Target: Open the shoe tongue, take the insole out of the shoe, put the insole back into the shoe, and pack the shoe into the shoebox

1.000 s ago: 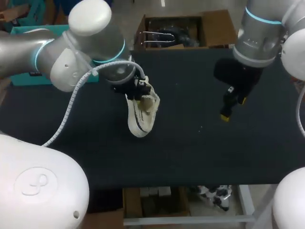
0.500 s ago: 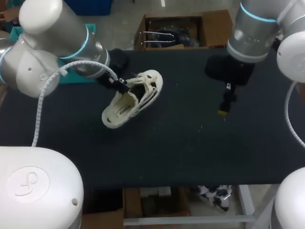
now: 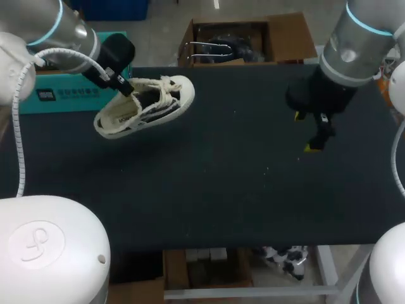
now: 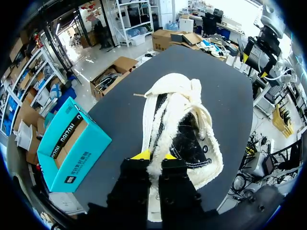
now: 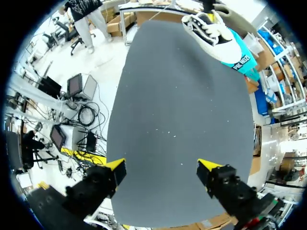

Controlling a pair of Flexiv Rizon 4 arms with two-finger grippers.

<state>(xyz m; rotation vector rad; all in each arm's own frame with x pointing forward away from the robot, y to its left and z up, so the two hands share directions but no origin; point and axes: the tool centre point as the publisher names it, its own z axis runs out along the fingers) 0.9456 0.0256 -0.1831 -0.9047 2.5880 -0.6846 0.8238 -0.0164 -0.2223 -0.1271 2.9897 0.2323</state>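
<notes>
Looks like soft cream cloth on the shoe, fleecy along its collar, smoother and rubbery at the sole. Lies matt and dark, faintly felt-like, across the table. Gleams as glossy teal card on the shoebox. Shines as smooth white plastic and satin silver metal on the left arm

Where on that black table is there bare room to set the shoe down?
The middle of the table is bare, from the shoe in the left gripper across to the open right gripper, as is the strip along its front edge. Only the far left corner is crowded: the shoe hangs near the teal shoebox.
</notes>
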